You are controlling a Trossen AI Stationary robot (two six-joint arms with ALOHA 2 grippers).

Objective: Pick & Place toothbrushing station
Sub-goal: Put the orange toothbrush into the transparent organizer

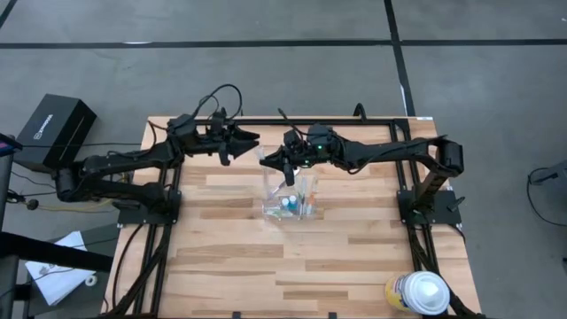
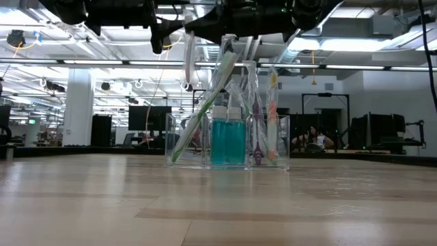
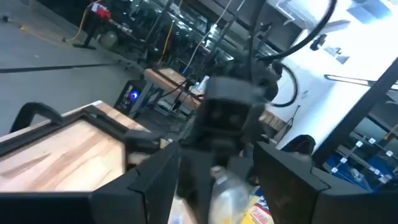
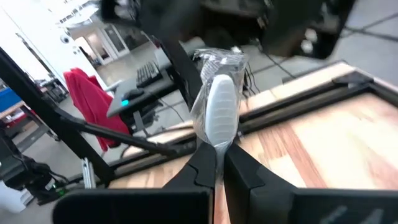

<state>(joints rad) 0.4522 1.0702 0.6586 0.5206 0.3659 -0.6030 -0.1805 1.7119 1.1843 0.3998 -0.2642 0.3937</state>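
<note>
Gripping: right gripper [image 4: 214,163] has its jaws pinched on a wrapped white toothbrush [image 4: 217,109], head poking out past the tips.
Left gripper [image 1: 244,146]: jaws spread, nothing in them, facing the right one, near it.
Cup [image 1: 290,206]: clear, on the table just below the right jaws, already holding brushes and two teal tubes [image 2: 227,140].
Risk: thin grip on a slick wrapper, so I'd guess the brush could twist or slip. The cup looks crowded too; a bad entry might snag or tip it.
Writing: none readable; black box [image 1: 53,131] has a logo, too small to read.
</note>
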